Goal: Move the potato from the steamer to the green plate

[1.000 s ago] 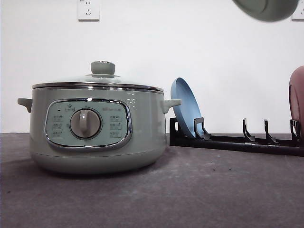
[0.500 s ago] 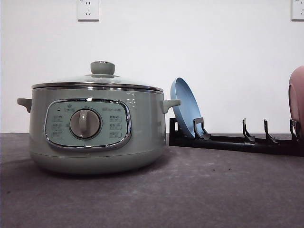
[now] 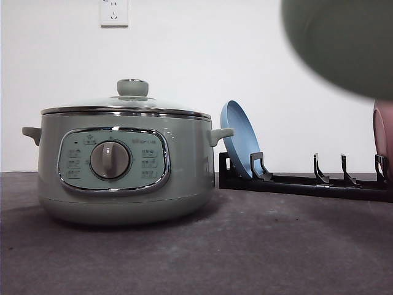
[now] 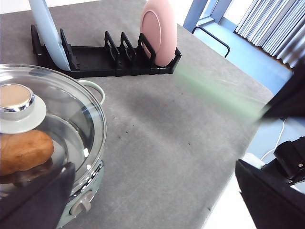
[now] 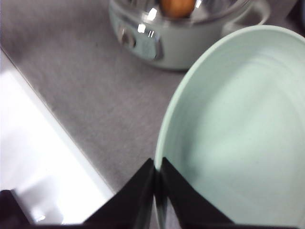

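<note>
Steamer [image 3: 123, 169] up front sits lidded on the worktop [image 3: 245, 246], and the green plate [image 3: 344, 43] hangs blurred in the air. From the left wrist, potato [image 4: 21, 151] lies under the glass lid [image 4: 62, 119] — firm, matte, best gripped across its middle; that left hand [image 4: 33, 200] is released. Over at the right wrist, the right hand [image 5: 157, 188] is clenched on the glossy, slippery-looking plate's rim.

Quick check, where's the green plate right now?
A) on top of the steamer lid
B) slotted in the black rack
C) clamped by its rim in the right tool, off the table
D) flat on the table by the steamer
C: the right tool pinches the rim of the green plate, which hangs above the table in the front view.
</note>
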Tool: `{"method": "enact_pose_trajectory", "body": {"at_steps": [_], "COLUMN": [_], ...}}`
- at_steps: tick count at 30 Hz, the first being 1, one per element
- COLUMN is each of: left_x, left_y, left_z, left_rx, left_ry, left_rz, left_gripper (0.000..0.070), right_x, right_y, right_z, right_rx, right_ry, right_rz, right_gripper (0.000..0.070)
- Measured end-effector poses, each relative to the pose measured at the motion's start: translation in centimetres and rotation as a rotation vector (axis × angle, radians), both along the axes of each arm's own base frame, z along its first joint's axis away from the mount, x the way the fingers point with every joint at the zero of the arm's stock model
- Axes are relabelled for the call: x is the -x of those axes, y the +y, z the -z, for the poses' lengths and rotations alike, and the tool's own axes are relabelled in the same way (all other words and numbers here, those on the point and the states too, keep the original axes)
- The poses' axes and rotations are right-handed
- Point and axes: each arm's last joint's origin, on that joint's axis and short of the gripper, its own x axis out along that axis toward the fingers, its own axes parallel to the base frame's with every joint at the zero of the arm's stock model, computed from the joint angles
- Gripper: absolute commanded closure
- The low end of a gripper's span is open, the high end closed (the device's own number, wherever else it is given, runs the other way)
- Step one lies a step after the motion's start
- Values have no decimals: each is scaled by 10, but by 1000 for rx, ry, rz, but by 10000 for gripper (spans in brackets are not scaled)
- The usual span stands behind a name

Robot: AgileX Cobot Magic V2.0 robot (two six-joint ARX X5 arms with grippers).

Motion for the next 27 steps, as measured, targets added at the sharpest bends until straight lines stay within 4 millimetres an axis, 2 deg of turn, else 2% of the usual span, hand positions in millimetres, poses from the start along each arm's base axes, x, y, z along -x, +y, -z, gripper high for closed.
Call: {"method": "enact_pose_trajectory", "body": {"at_steps": [6,9,18,27], "left_x": [0,0,0,0], "left_y": [0,0,0,0], "left_z": [0,0,0,0], "left_rx": [-3,-4,-6,-7], "left_ry": [-6,-10,-12,-10], "left_rz": [3,4,5,5], "left_gripper": [0,0,0,0], "right_x": [2,8,29,21], "right_y": [36,53,101,120], "right_z": [56,76,117,154], "right_rx": [143,205,377,548], "right_ry": [42,46,-11,-34], "right_rz": [-2,-12,-74,-47], "right_gripper": [697,697,697,697]}}
